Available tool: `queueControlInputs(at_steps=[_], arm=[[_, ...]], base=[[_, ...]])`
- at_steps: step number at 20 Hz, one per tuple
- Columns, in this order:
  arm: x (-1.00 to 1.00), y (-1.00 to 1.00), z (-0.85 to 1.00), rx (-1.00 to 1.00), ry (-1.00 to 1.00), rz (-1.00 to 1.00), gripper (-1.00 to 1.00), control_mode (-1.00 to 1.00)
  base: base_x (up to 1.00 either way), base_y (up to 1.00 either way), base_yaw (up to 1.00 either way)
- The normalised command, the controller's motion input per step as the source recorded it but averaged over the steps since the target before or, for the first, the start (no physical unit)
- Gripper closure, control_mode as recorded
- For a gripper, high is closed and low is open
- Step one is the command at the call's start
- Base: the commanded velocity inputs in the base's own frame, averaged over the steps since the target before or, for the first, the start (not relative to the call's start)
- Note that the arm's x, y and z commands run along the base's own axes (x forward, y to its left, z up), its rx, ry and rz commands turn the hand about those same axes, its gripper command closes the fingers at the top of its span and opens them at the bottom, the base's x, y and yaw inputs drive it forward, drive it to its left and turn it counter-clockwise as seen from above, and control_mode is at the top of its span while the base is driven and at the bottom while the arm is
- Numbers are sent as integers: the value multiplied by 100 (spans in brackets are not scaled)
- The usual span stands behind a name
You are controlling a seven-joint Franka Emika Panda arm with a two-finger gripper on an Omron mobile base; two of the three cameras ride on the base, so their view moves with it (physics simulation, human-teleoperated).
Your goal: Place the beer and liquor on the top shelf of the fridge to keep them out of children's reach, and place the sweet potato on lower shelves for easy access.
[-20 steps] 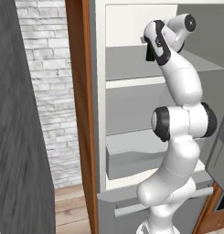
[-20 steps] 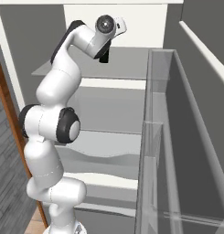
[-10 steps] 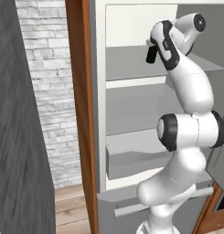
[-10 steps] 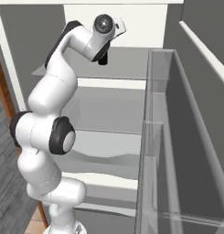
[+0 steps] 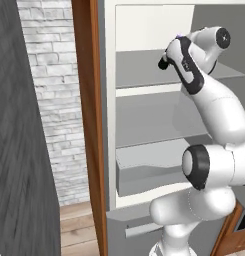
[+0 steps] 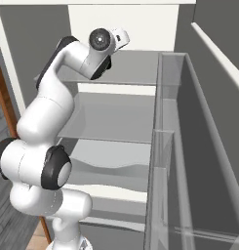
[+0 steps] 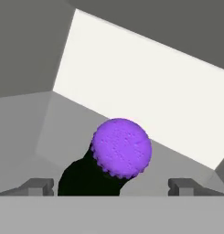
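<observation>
The beer is tipped at a slant at the top shelf (image 7: 45,137) of the fridge (image 5: 110,125). In the hand view I look down on its purple cap (image 7: 121,147) and dark body (image 7: 83,178). My gripper (image 7: 112,185) is open, with one fingertip on each side of the bottle, well apart from it and touching nothing. In the left base view the hand hovers just above the top shelf (image 5: 139,75), the dark lower end of the beer showing. The liquor and the sweet potato are out of view.
Below the top shelf lie a second grey shelf (image 5: 144,117) and a grey drawer (image 5: 144,177). The open fridge door with its clear bins (image 6: 189,146) stands at the right. A wood-brown side panel (image 5: 86,125) and a brick wall (image 5: 46,100) are at the left.
The arm's elbow has swung to the right in the left base view. The hand stayed at the top shelf and sank slightly. The jaws stayed wide apart.
</observation>
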Motion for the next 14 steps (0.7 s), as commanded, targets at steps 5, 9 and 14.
queueControlInputs(at_steps=[5, 9, 14], arm=[[0, 0, -4, 0, -2, -7, -100, -100], [15, 0, 0, 0, 0, -7, -100, -100], [20, 0, 9, 0, 0, -8, -100, -100]], base=[[0, 0, 0], [0, 0, 0], [0, 0, 0]])
